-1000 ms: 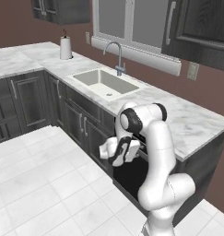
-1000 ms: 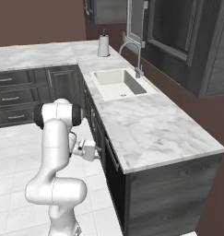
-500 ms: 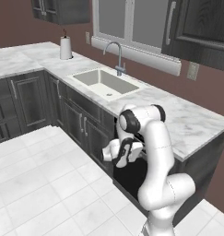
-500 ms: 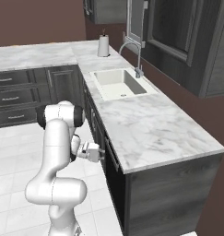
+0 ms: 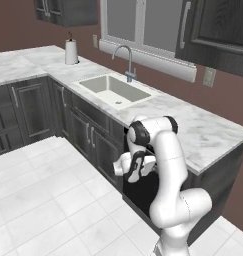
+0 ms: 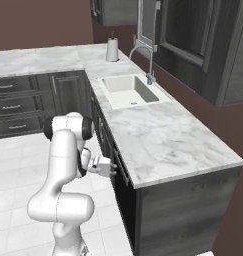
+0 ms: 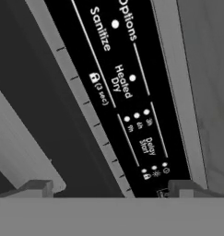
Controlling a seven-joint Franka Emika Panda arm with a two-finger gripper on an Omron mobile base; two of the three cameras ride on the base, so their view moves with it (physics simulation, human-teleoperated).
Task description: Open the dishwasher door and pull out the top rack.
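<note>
Fingers (image 7: 109,188) close against dishwasher door (image 7: 49,106).

Much of the dishwasher front is hidden or cropped.

From the left, the white arm covers most of the dishwasher door (image 5: 143,192), and the gripper (image 5: 143,167) is lost behind the wrist, so its fingers can't be judged. Up close, the bar handle (image 7: 21,152) left of the fingertips (image 7: 35,188) runs off the edge, and the control strip (image 7: 127,92) is cropped at the top.

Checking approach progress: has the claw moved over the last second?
Yes. The claw has edged closer to the dishwasher door, under the counter edge.
</note>
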